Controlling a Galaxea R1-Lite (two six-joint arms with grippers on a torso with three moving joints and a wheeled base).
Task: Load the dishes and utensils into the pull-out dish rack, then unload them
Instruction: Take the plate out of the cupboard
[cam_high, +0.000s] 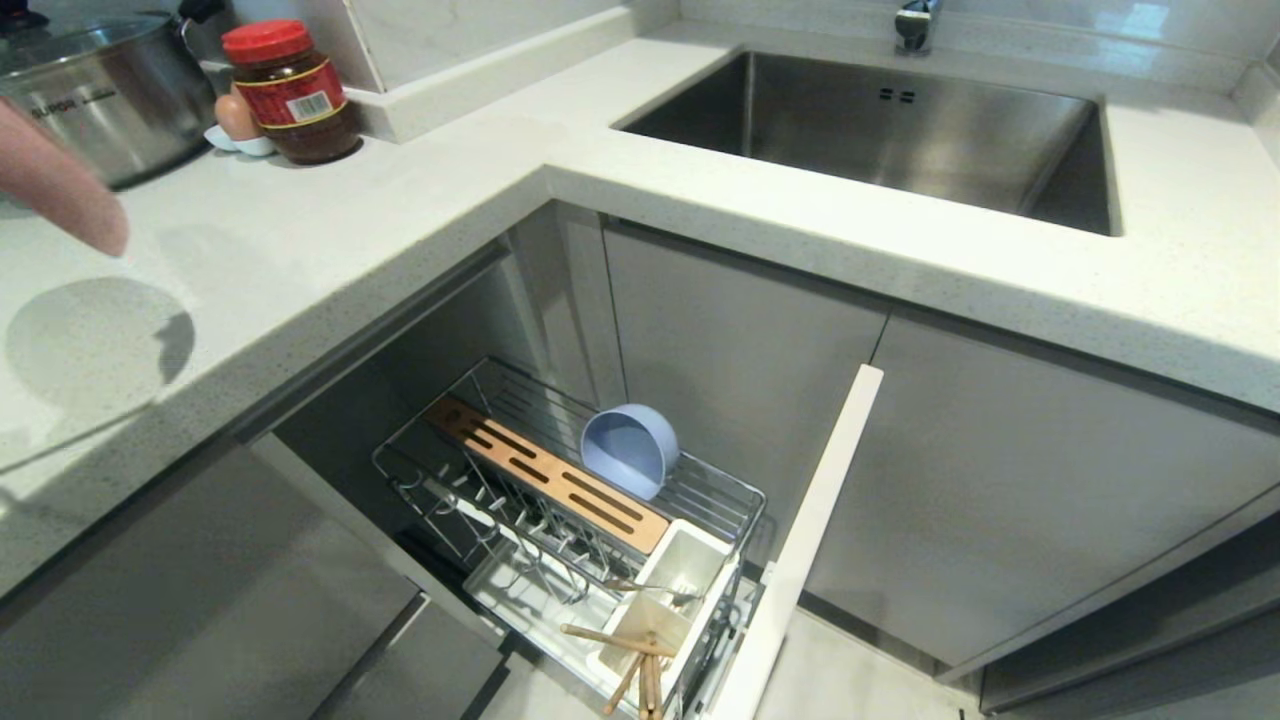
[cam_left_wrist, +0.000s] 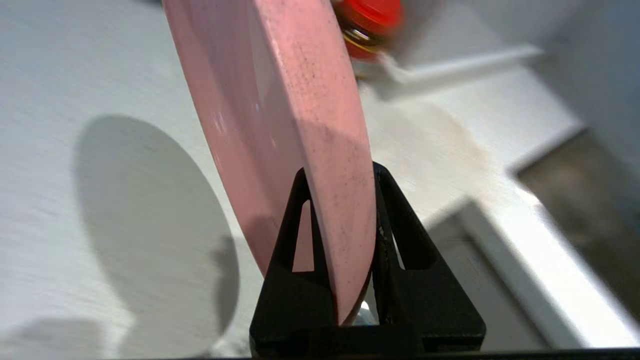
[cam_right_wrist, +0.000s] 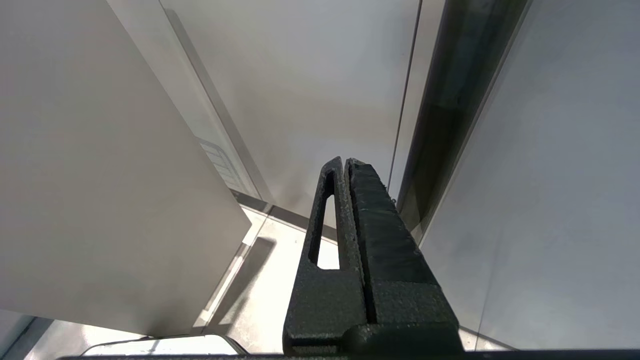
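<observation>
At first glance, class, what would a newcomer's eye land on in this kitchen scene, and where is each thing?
The pink plate, pinched on edge in the left claw, hangs above the white countertop and throws a round shadow on it. Below, the pull-out dish rack stands open with the pale-blue bowl tipped on its side behind the wooden board. A red-lidded jar stands at the counter's back.

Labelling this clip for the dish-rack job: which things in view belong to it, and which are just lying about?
Job: pink plate clamped in the left gripper; blue bowl, chopsticks and metal utensil in the dish rack.
Lying about: steel pot, red-lidded jar, egg, sink.
</observation>
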